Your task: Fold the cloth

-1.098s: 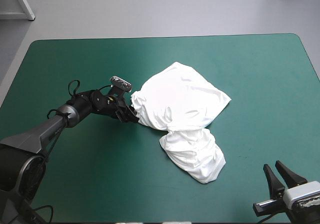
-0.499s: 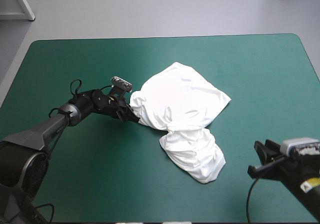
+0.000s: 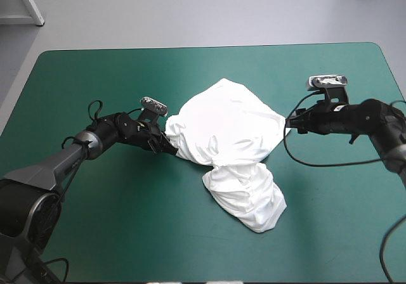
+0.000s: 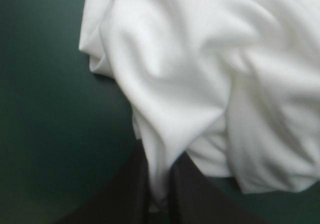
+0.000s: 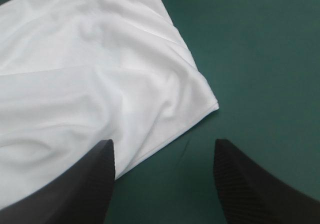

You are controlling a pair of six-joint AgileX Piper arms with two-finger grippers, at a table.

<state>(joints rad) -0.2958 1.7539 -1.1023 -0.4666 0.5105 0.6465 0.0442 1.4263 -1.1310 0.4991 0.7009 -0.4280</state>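
Observation:
The white T-shirt (image 3: 231, 151) lies crumpled in the middle of the teal-green table, with a lobe trailing toward the near edge. My left gripper (image 3: 166, 146) is at the shirt's left edge. In the left wrist view its black fingers are all but shut with a fold of the T-shirt (image 4: 200, 74) pinched between them at my left gripper (image 4: 159, 194). My right gripper (image 3: 293, 127) hangs well above the table near the shirt's right corner. In the right wrist view my right gripper (image 5: 165, 154) stands open, the T-shirt (image 5: 85, 79) corner lying just ahead, one finger over the cloth's edge.
Bare teal-green cover (image 3: 330, 208) surrounds the shirt on all sides, with wide room toward the near right and the far left. Grey floor lies beyond the table's far edge.
My right arm has swung from the near right corner of the table up to the shirt's right corner. My left gripper has stayed at the left edge, holding the cloth.

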